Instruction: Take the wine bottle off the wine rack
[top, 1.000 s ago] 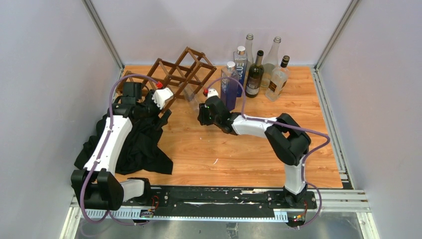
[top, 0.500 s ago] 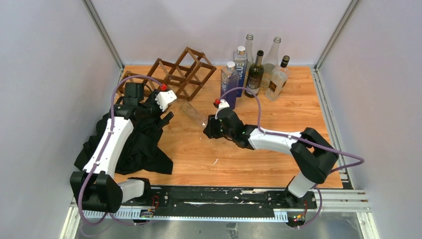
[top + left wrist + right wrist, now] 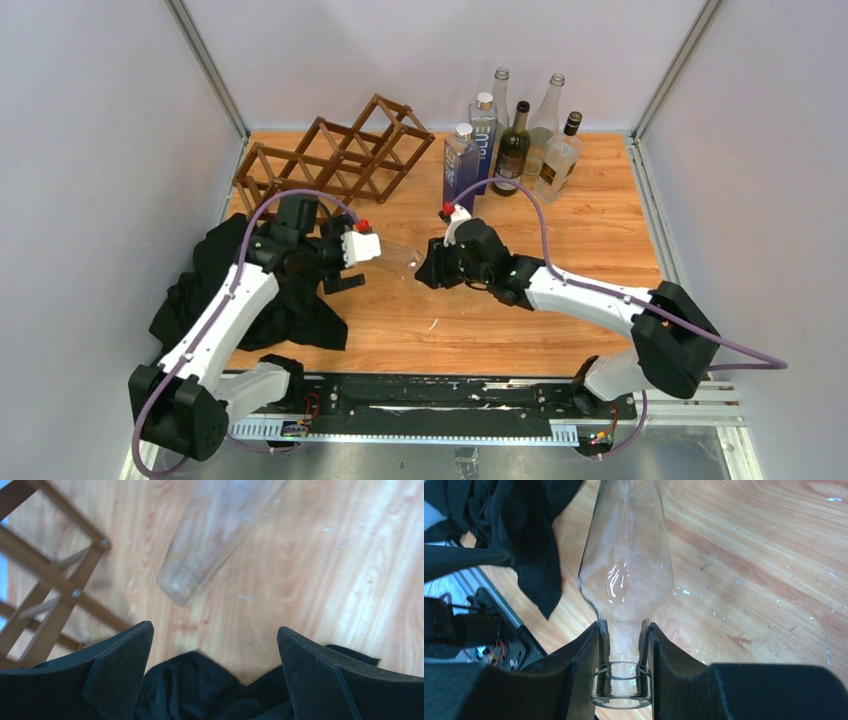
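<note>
The clear bottle (image 3: 400, 258) (empty, uncorked) is near-level, apart from the rack (image 3: 330, 155), a dark wooden lattice standing back left.

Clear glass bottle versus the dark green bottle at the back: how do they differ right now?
The clear glass bottle is near horizontal, its neck clamped in the right gripper; the dark green bottle stands upright, ungripped. The first is see-through with no label visible, the second dark and labelled. Both are off the brown lattice rack.

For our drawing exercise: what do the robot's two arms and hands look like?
The left arm and right arm: white shells, black joints, a purple cable looping along each, a red knob by each wrist. The left hand and right hand: two black wedge-shaped fingers.
</note>
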You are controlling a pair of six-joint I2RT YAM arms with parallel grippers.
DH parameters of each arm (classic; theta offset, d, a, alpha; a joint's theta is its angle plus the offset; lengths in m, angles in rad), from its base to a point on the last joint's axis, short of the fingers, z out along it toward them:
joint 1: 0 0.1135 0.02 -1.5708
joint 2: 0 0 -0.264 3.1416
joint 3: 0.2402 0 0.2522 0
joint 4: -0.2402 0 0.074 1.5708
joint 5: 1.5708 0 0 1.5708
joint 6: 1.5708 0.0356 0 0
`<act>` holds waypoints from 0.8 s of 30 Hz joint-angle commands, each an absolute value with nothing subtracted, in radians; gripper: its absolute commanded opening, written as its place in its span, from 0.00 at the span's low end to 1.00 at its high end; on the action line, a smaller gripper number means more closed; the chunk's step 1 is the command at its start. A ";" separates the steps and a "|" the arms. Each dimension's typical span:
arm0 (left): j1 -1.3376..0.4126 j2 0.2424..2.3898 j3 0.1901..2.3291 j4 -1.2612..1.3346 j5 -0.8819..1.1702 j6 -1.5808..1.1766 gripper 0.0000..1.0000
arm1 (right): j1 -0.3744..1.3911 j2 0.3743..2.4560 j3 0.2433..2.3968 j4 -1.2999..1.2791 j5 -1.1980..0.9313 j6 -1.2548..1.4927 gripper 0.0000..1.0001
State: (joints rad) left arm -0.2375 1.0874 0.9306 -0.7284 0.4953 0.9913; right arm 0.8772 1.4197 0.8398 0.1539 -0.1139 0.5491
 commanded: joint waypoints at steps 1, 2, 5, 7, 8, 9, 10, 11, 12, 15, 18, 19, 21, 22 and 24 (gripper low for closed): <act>-0.339 1.021 0.841 -0.728 0.557 1.119 1.00 | 0.916 1.321 0.816 0.112 -0.187 0.474 0.00; -0.351 1.020 0.827 -0.722 0.557 1.117 1.00 | 0.924 1.303 0.812 0.105 -0.190 0.456 0.00; -0.393 1.033 0.806 -0.677 0.557 1.082 1.00 | 0.951 1.250 0.807 0.066 -0.192 0.413 0.00; -0.410 1.049 0.804 -0.651 0.558 1.063 1.00 | 0.973 1.222 0.807 0.048 -0.188 0.389 0.00; -0.417 1.057 0.804 -0.645 0.562 1.052 1.00 | 0.980 1.211 0.808 0.038 -0.185 0.381 0.00; -0.423 1.066 0.804 -0.646 0.569 1.041 1.00 | 0.989 1.201 0.813 0.030 -0.183 0.376 0.00; -0.430 1.072 0.802 -0.645 0.574 1.028 1.00 | 0.996 1.194 0.817 0.022 -0.183 0.371 0.00; -0.436 1.075 0.798 -0.644 0.578 1.013 1.00 | 1.005 1.190 0.823 0.017 -0.183 0.367 0.00; -0.443 1.077 0.792 -0.645 0.576 0.992 1.00 | 1.017 1.188 0.834 0.010 -0.178 0.361 0.00; -0.456 1.076 0.773 -0.656 0.587 0.963 1.00 | 1.038 1.197 0.861 -0.011 -0.178 0.356 0.00; -0.464 1.069 0.758 -0.694 0.636 0.954 1.00 | 1.059 1.212 0.888 -0.027 -0.171 0.347 0.00; -0.468 1.066 0.750 -0.704 0.663 0.948 1.00 | 1.067 1.219 0.898 -0.032 -0.164 0.341 0.00; -0.478 1.059 0.738 -0.706 0.687 0.935 0.99 | 1.077 1.225 0.913 -0.032 -0.159 0.338 0.00; -0.485 1.057 0.731 -0.705 0.689 0.931 0.98 | 1.081 1.225 0.914 -0.018 -0.158 0.340 0.00; -0.496 1.060 0.719 -0.704 0.688 0.930 0.94 | 1.089 1.220 0.909 0.018 -0.158 0.352 0.00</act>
